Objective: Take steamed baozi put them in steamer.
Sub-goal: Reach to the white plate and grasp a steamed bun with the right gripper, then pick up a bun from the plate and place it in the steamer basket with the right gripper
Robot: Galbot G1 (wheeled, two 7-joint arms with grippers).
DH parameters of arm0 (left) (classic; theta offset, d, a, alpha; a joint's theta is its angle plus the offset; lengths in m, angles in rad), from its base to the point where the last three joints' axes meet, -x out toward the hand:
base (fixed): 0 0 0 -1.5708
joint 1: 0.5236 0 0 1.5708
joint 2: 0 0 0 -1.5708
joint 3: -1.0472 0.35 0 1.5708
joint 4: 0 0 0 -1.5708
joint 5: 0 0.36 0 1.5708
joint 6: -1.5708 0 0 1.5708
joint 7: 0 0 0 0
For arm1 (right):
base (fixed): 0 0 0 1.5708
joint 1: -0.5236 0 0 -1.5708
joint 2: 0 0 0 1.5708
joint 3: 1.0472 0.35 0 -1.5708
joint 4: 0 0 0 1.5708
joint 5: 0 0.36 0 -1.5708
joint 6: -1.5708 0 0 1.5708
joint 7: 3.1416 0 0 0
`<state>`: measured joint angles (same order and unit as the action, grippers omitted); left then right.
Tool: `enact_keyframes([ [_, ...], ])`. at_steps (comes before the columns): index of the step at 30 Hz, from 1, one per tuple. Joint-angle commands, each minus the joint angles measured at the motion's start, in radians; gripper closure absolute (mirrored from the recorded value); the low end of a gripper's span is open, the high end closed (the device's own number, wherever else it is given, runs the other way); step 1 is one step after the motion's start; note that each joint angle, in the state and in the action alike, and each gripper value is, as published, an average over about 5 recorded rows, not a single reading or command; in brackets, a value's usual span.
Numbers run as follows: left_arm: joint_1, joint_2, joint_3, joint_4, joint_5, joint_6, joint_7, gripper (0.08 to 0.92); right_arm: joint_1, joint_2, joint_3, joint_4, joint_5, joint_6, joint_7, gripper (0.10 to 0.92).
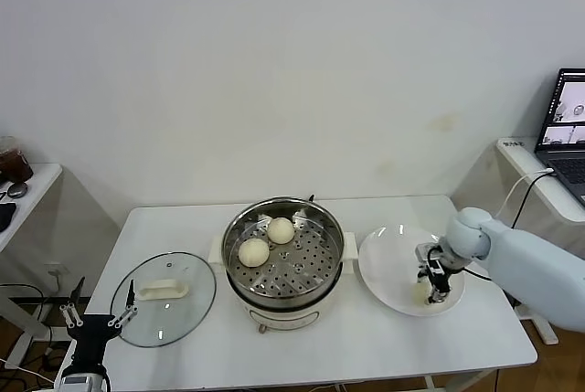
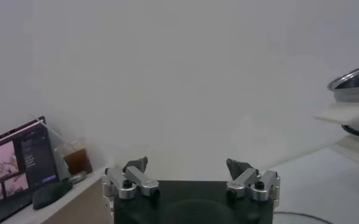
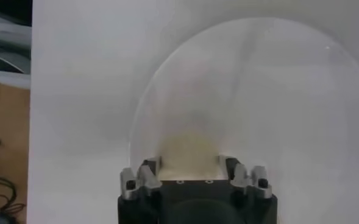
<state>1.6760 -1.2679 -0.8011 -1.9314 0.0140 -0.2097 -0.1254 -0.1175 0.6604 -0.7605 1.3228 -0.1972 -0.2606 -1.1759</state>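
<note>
Right hand, lower right of the head view, is closing on a baozi on the plate, apparently for transfer; two baozi sit in the steamer at centre. Left hand, lower left, fingers apart, idle.

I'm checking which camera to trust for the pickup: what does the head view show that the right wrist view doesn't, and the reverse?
Only the head view shows the steamer with two baozi on its tray, the glass lid on the table, the left claw parked open near the lid, and a laptop.

Only the right wrist view shows the right claw's fingers flanking a baozi.

Both show the white plate and the right claw over it.
</note>
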Motion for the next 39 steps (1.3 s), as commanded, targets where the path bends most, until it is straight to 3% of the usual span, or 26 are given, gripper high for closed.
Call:
enact_keyframes([
  [1,0.001,0.000,-0.002,0.000,0.000,0.000,0.000,0.177,-0.012,0.018,0.009,-0.012,-0.003,-0.008,-0.014,0.572],
  [5,0.002,0.002,-0.005,-0.002,-0.002,0.000,0.001,0.177,0.012,0.010,0.000,-0.005,0.011,-0.005,-0.019,0.627],
  [21,-0.004,0.008,-0.004,-0.008,-0.010,-0.001,0.002,0.177,0.348,-0.050,-0.023,0.071,0.153,0.084,-0.145,0.618],
  [29,-0.004,0.009,-0.009,-0.016,-0.016,0.000,0.002,0.177,0.620,0.071,-0.128,0.086,0.299,0.176,-0.149,0.618],
  [39,-0.007,-0.002,-0.009,-0.017,-0.014,0.001,0.002,0.177,0.784,0.335,-0.366,0.164,0.428,0.333,-0.032,0.618],
])
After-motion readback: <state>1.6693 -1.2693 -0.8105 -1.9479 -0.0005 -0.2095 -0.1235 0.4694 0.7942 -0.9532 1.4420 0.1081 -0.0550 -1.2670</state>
